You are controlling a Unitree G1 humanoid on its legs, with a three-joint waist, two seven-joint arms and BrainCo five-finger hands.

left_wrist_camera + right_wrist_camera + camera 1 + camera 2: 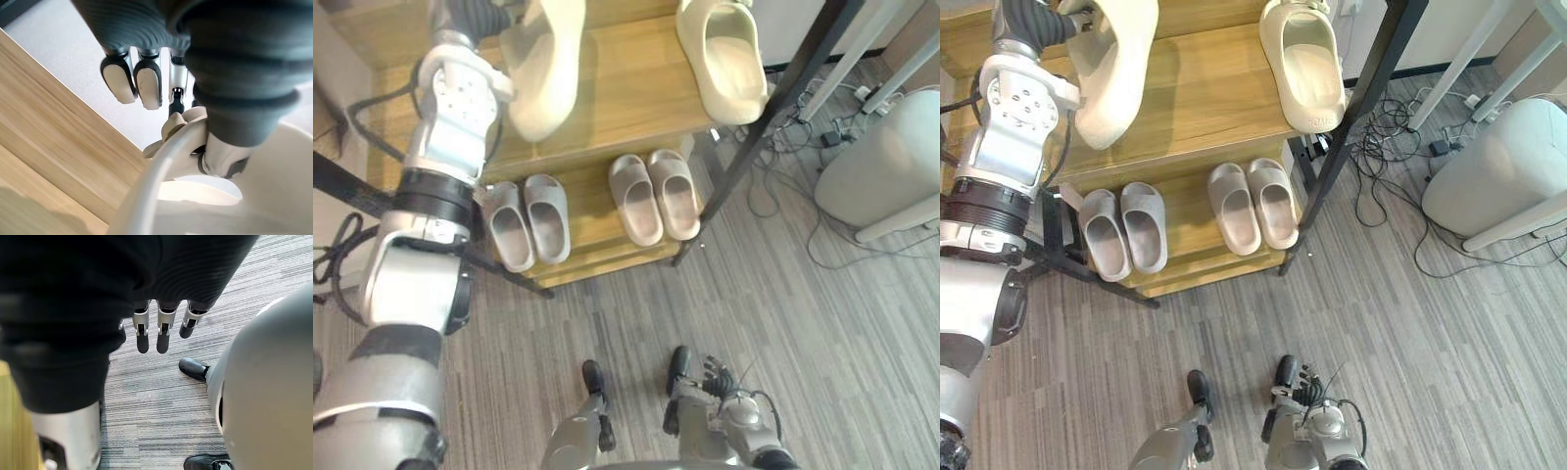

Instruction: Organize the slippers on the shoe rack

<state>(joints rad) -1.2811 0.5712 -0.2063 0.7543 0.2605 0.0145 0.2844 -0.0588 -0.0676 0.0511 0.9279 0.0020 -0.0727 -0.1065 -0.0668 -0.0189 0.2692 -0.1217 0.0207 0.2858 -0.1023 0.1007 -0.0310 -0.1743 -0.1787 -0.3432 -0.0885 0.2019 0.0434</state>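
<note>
My left hand (146, 83) is raised at the rack's upper wooden shelf (636, 88). Its thumb and fingers pinch the rim of a large cream slipper (548, 69), which hangs tilted over the shelf's left part. A matching cream slipper (729, 59) lies flat on the right end of that shelf. On the lower shelf (592, 211) sit two pairs of grey slippers, one on the left (529, 220) and one on the right (656, 196). My right hand (164, 328) hangs low by my side over the carpet, fingers straight and holding nothing.
A black slanted rack post (773, 117) runs down the rack's right side. Loose cables (783, 176) lie on the grey carpet beside it. A white rounded appliance (881, 166) stands at the right, with white table legs (847, 49) behind it.
</note>
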